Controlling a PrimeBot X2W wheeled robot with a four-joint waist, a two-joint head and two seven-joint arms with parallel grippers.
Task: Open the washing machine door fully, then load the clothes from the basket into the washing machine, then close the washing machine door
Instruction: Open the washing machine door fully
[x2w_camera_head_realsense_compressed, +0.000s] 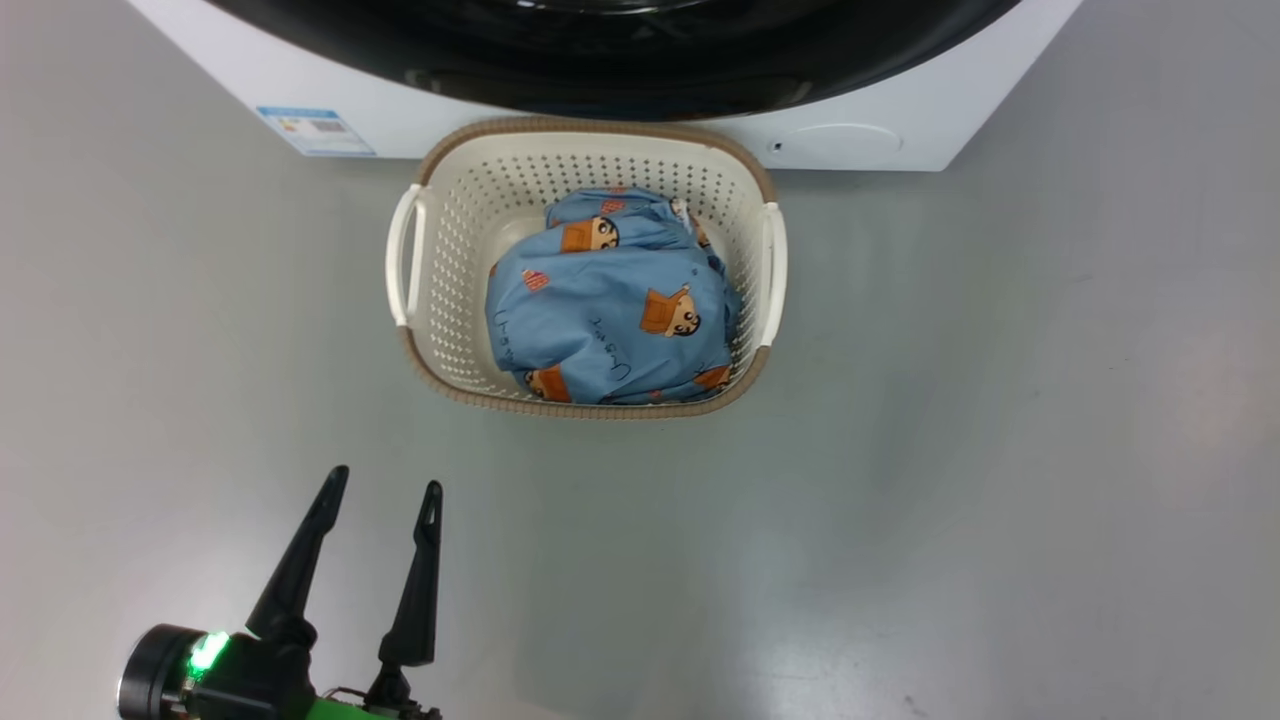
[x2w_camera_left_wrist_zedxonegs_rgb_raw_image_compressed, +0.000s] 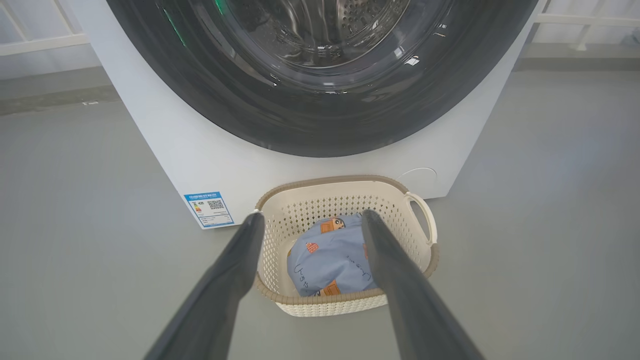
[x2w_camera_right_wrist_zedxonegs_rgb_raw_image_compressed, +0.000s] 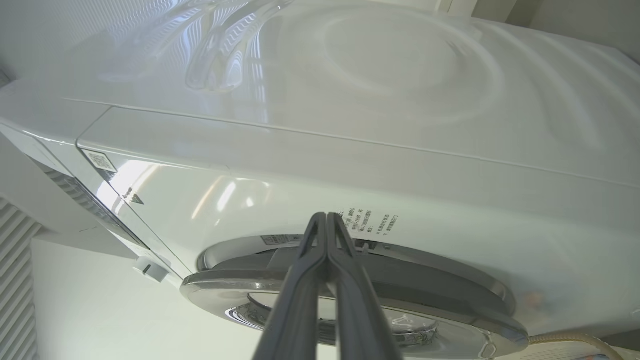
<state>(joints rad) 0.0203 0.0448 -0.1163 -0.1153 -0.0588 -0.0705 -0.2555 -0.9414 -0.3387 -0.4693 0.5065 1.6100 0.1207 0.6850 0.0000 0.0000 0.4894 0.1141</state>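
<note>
Risks skidding off the glossy washing machine door (x2w_camera_left_wrist_zedxonegs_rgb_raw_image_compressed: 320, 127) with right gripper (x2w_camera_right_wrist_zedxonegs_rgb_raw_image_compressed: 327, 216) pinched shut, empty, at its edge, or clipping the basket (x2w_camera_head_realsense_compressed: 590, 125) of clothes (x2w_camera_head_realsense_compressed: 610, 310) parked beneath, left gripper (x2w_camera_head_realsense_compressed: 386, 478) splayed wide, idle.

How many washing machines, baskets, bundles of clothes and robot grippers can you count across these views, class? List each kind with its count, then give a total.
washing machine: 1
basket: 1
clothes, one blue bundle in the basket: 1
grippers, the left gripper and the right gripper: 2
Total: 5
</note>
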